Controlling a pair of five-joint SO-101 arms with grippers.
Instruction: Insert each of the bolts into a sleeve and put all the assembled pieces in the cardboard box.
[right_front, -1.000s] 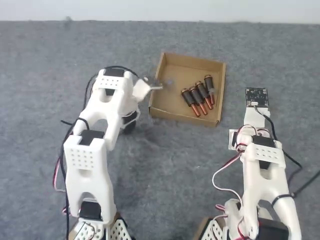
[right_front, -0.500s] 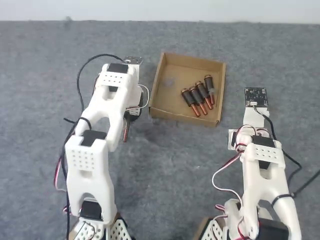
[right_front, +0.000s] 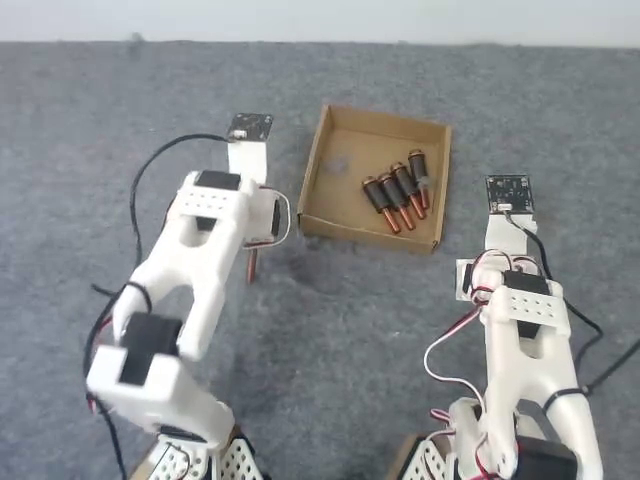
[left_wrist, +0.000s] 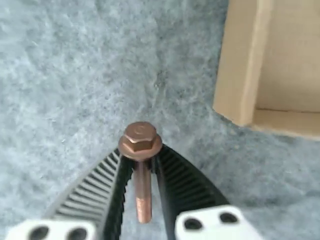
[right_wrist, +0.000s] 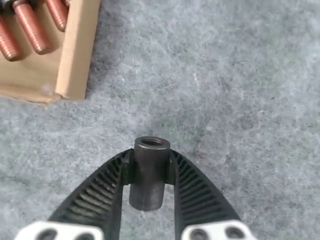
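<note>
My left gripper (left_wrist: 140, 156) is shut on a copper bolt (left_wrist: 142, 192), hex head outward, above the grey carpet just left of the cardboard box (left_wrist: 247, 70). In the high view the bolt (right_front: 252, 266) hangs under the left arm, near the box's (right_front: 313, 170) front left corner. A dark sleeve (right_wrist: 149, 172) stands upright, open end up, with my right gripper (right_wrist: 150, 159) shut on it over the carpet right of the box (right_wrist: 75, 50). Several assembled pieces (right_front: 396, 195) lie side by side in the box.
The right arm (right_front: 522, 312) stands at the front right, with loose wires around it. Grey carpet (right_front: 360, 320) covers the table between the two arms and in front of the box. A pale wall runs along the far edge.
The left arm has risen a little and turned beside the box's left wall, with the bolt in its gripper. The right arm has kept still.
</note>
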